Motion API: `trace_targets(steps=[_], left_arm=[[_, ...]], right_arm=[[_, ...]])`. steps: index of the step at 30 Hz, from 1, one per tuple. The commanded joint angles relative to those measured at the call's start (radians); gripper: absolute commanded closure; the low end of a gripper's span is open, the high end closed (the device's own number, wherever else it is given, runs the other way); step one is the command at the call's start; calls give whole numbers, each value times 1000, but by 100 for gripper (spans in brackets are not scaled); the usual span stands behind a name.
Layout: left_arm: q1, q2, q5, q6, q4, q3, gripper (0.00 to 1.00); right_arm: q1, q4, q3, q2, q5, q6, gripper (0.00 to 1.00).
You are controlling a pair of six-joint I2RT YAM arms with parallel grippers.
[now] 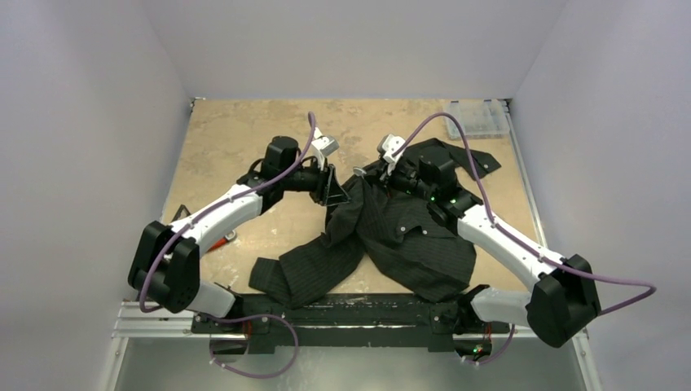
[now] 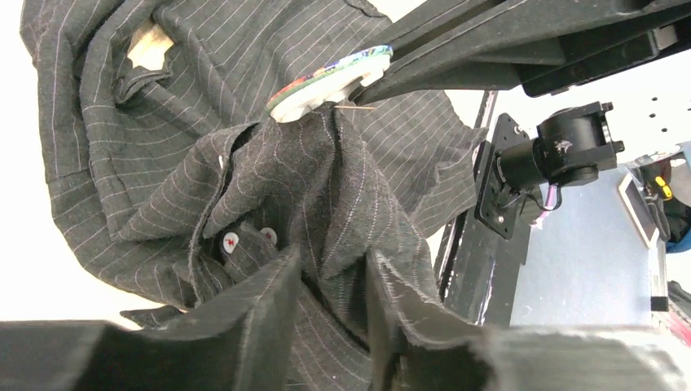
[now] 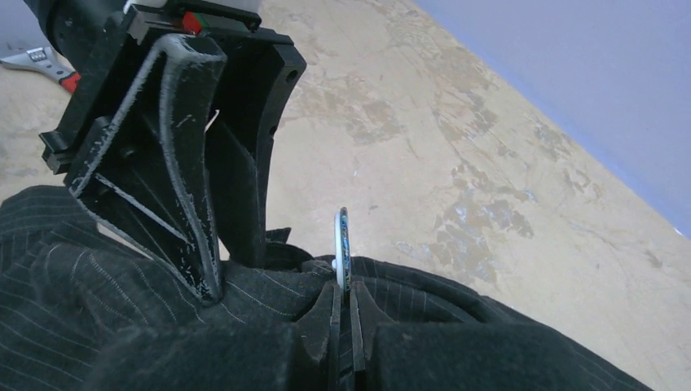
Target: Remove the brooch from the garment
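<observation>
The black pinstriped garment [image 1: 407,236] lies crumpled in the middle of the table. The brooch [image 2: 326,79] is a small round disc with a white back and a coloured face. It sits at the top of a raised fold, and its thin pin shows beside it. In the right wrist view the brooch [image 3: 343,244] stands edge-on. My right gripper [image 3: 342,314] is shut on its lower edge. My left gripper [image 2: 334,297] is closing on a fold of the garment [image 2: 163,163] just below the brooch. Both grippers [image 1: 332,191] [image 1: 379,173] meet at the shirt's upper part.
A clear plastic box [image 1: 477,118] stands at the table's far right corner. A wrench with a red part [image 3: 37,61] lies on the table to the left, also in the top view [image 1: 222,239]. Two pale buttons with red marks [image 2: 231,241] show on the shirt.
</observation>
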Motion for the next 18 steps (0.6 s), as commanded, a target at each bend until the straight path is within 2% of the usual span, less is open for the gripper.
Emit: trace_targets(steps=[1, 4, 5, 11, 18], left_arm=[[-3, 10, 64, -14, -5, 62, 76], [-2, -18, 100, -33, 16, 46, 99], [-1, -28, 101, -33, 46, 40, 100], [7, -69, 124, -16, 33, 26, 100], [31, -92, 136, 87, -103, 17, 100]], right_arm=[[12, 51, -14, -1, 36, -51, 100], [13, 69, -34, 6, 45, -87, 100], [13, 77, -39, 11, 51, -100, 100], [12, 123, -78, 53, 76, -162, 100], [13, 167, -70, 120, 116, -126, 100]])
